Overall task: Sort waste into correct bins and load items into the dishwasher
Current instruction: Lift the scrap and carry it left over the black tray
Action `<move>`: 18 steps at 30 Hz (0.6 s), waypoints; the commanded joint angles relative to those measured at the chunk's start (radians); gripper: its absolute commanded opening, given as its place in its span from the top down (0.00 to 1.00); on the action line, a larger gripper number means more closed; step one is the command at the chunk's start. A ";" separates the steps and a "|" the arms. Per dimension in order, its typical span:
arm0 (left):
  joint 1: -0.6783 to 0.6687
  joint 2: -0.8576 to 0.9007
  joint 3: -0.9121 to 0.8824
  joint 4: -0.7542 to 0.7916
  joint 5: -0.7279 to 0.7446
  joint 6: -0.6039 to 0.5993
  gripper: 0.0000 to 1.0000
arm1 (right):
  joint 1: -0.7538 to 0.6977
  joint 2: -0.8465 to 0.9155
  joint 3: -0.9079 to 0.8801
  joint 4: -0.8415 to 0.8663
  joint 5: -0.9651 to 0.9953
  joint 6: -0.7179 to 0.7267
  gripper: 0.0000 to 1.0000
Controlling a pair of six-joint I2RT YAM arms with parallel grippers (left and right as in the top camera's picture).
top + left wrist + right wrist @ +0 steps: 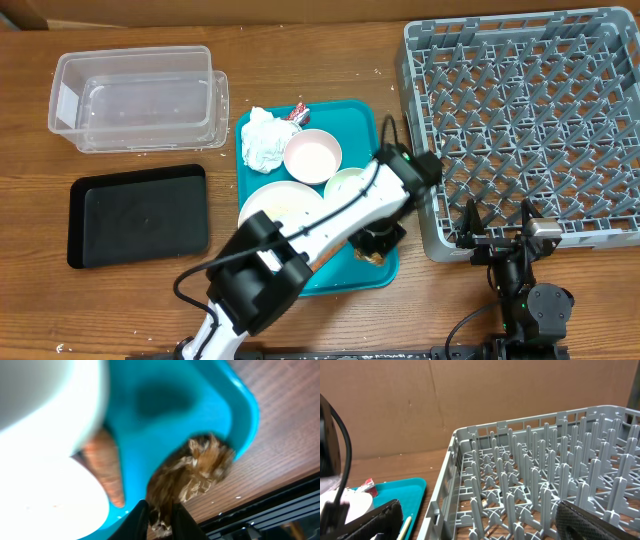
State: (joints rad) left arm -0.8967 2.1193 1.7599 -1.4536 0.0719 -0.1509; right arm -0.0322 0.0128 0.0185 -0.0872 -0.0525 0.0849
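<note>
At the near right corner of the large teal plastic tray (352, 125), the left gripper (161, 522) is closed on the brown food chunk (197, 467). In the left wrist view its two dark fingers (141, 519) stand close together, and the chunk's ragged lower end fills the gap between them. The chunk is held up in front of the tray's curved rim. Just beside it an orange carrot piece (106, 472) shows between two blurred white surfaces (45, 400), too close to the lens to name.

From overhead the white left arm (340, 215) crosses the tray and hides part of the chunk, the fingers and much of the large round white plate (275, 203). The pale green cup (347, 183) is partly covered too. The smaller pale pink plate (312, 155), a crumpled white paper napkin (263, 140) and the small red-and-white wrapper (298, 113) sit uncovered at the tray's far end.

The clear rectangular plastic tub (135, 95) and the flat black rectangular tray (140, 215) lie to the left, apart from the teal one.

The right gripper (497, 222) hovers at the near edge of the large square grey plastic dish rack (530, 120), its jaws spread wide with nothing between them. Only their tips enter the bottom of the right wrist view. A thin yellowish strip (406, 527) there is cut off, and I cannot tell what it is.
</note>
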 commanded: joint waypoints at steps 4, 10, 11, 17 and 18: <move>0.118 0.007 0.052 -0.028 0.008 -0.006 0.94 | -0.001 -0.010 -0.010 0.007 -0.002 -0.003 0.00; 0.157 0.007 0.052 -0.031 0.007 -0.006 0.93 | -0.001 -0.010 -0.010 0.007 -0.002 -0.003 0.00; 0.157 0.007 0.052 -0.031 0.007 -0.006 0.94 | -0.001 -0.010 -0.010 0.007 -0.002 -0.003 0.00; 0.159 0.007 0.052 -0.039 0.003 -0.007 0.96 | -0.001 -0.010 -0.010 0.007 -0.002 -0.003 0.00; 0.160 0.007 0.052 -0.042 0.003 -0.007 0.96 | -0.001 -0.010 -0.010 0.006 -0.002 -0.003 0.00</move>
State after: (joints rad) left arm -0.7376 2.1193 1.7870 -1.4879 0.0715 -0.1551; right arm -0.0322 0.0128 0.0185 -0.0872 -0.0525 0.0853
